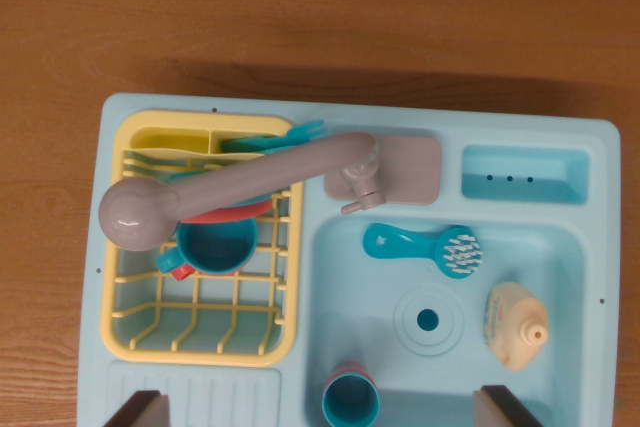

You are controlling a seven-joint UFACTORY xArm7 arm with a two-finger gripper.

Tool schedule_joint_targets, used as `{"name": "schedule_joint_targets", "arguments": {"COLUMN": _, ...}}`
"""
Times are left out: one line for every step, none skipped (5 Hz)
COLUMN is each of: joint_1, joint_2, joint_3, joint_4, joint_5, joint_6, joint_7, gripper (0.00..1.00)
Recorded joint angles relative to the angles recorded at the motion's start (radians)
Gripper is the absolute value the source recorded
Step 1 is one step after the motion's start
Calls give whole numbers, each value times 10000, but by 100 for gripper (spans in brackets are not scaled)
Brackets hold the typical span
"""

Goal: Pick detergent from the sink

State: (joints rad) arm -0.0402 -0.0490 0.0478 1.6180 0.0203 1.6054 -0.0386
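My two dark fingertips show only as corners at the bottom edge of the wrist view, one at the left and one at the right, well apart with nothing between them, so my jaws stand open above the toy sink unit.

Nearest to me, between those tips, a small teal plastic cup with a pink rim band stands upright at the near wall of the pale blue plastic sink basin. Just beyond it sits the round drain in the basin floor. On the wrist view's right of the drain stands the cream-coloured plastic detergent bottle, upright on the basin floor, its nozzle pointing up. I am not touching it.

Farther on, a teal dish brush with white bristles lies flat across the basin, bristle head toward the bottle.

On the wrist view's left, the yellow plastic dish rack holds a teal mug with something red beside it. A grey plastic faucet swings out over the rack from its base behind the basin.

Beyond the basin is a small pale blue soap tray, and past the unit, the brown wooden tabletop.
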Motion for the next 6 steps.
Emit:
{"name": "schedule_joint_targets", "arguments": {"joint_1": 0, "joint_2": 0, "joint_3": 0, "joint_4": 0, "joint_5": 0, "joint_6": 0, "joint_7": 0, "gripper": 0}}
{"name": "schedule_joint_targets", "arguments": {"joint_1": -1, "joint_2": 2, "joint_3": -2, "joint_4": -7, "joint_5": 1, "joint_6": -8, "joint_7": -3, "gripper": 0}}
{"name": "schedule_joint_targets", "arguments": {"joint_1": -1, "joint_2": 2, "joint_3": -2, "joint_4": -7, "joint_5": 1, "joint_6": -8, "joint_7": -3, "gripper": 0}}
{"name": "schedule_joint_targets", "arguments": {"joint_1": -11, "joint_2": 15, "joint_3": -14, "joint_4": -60, "joint_5": 7, "joint_6": -72, "joint_7": -24, "gripper": 0}}
{"name": "schedule_joint_targets", "arguments": {"joint_1": -11, "joint_2": 15, "joint_3": -14, "joint_4": -60, "joint_5": 7, "joint_6": -72, "joint_7": -24, "gripper": 0}}
{"name": "schedule_joint_targets", "arguments": {"joint_1": -29, "joint_2": 40, "joint_3": -39, "joint_4": -164, "joint_5": 19, "joint_6": -196, "joint_7": -65, "gripper": 0}}
